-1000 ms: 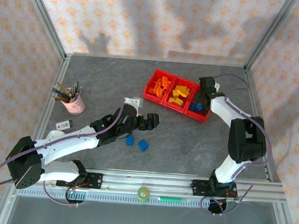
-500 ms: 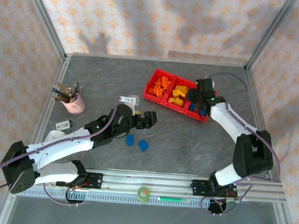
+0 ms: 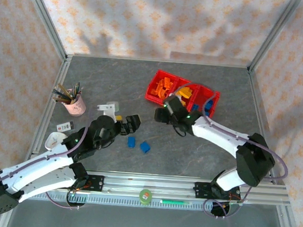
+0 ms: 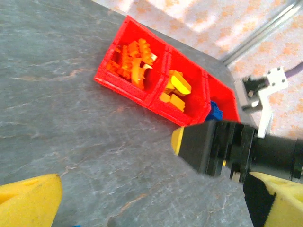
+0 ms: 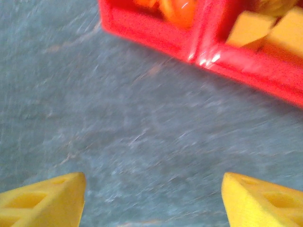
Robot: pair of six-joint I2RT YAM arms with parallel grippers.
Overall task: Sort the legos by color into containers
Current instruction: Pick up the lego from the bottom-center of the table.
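Three joined red containers (image 3: 152,85) stand at the back centre. They hold orange legos (image 3: 164,86), yellow legos (image 3: 185,91) and blue legos (image 3: 208,104), one colour to each. Two blue legos (image 3: 131,141) (image 3: 145,147) lie loose on the table. My right gripper (image 3: 160,115) hovers open over bare table just in front of the containers (image 5: 156,33), its fingertips (image 5: 42,198) wide apart with nothing between them. My left gripper (image 3: 131,123) is open and empty too, just behind the loose blue legos. From the left wrist, the containers (image 4: 123,82) and the right gripper (image 4: 213,146) lie ahead.
A pink cup of pencils (image 3: 76,105) stands at the left, with a small white tag (image 3: 65,126) in front of it. Metal frame rails border the table on both sides and along the near edge.
My right arm has swung from over the right-hand bin leftward to above the table in front of the bins, its jaws opening. My left gripper has drawn back to the left.
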